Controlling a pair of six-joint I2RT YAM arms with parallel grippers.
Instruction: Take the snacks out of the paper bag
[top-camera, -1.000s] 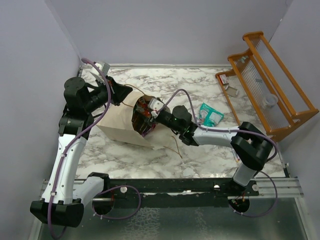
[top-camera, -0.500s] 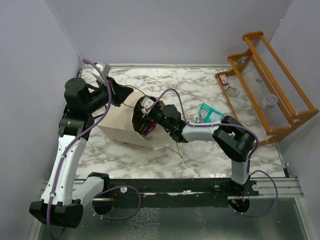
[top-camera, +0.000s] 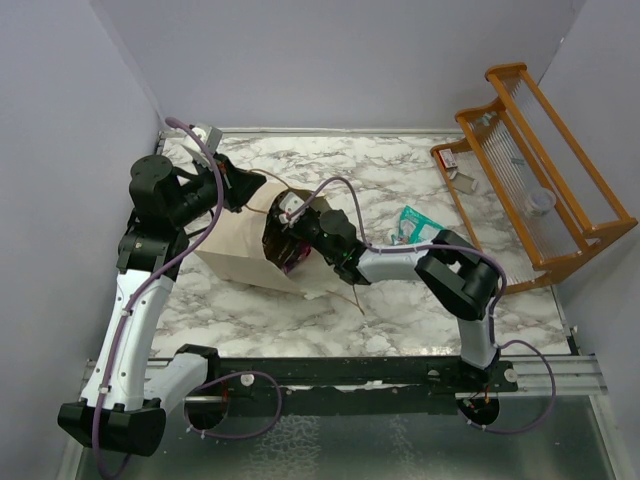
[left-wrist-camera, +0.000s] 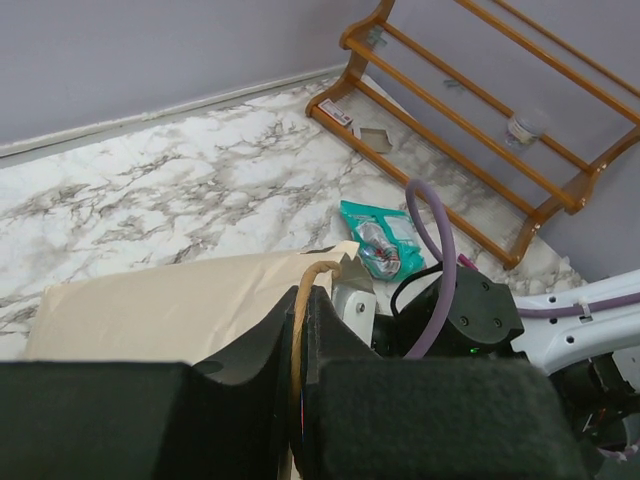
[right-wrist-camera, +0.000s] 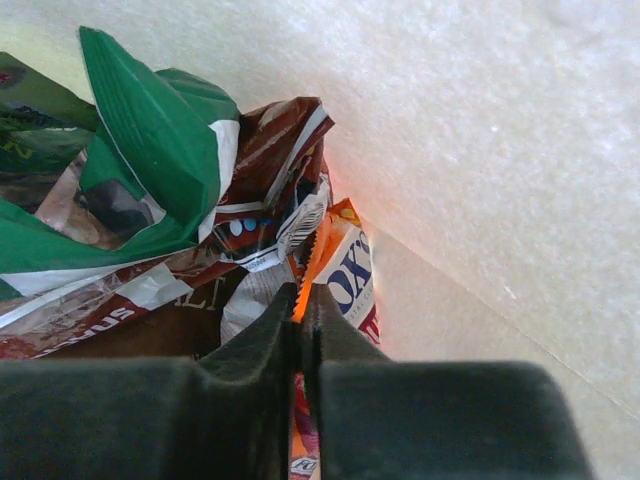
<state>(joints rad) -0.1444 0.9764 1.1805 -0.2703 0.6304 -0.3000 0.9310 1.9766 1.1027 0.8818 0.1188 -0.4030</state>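
Beige kraft paper bag (top-camera: 238, 255) on marble surface (top-camera: 400, 170): left fingers (left-wrist-camera: 440, 420) pinch its twisted cord handle (left-wrist-camera: 300, 312), right fingers (right-wrist-camera: 440, 420) clamp orange crinkly packet (right-wrist-camera: 350, 272) inside.

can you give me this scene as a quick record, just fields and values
paper bag: lying on its side on the marble table, mouth toward the right arm
left gripper: shut on the cord handle
right gripper: inside the bag mouth, shut on an edge of the orange chip bag
also inside: green bag, dark-brown bag
already out: green packet, flat on the table
right side: wooden rack
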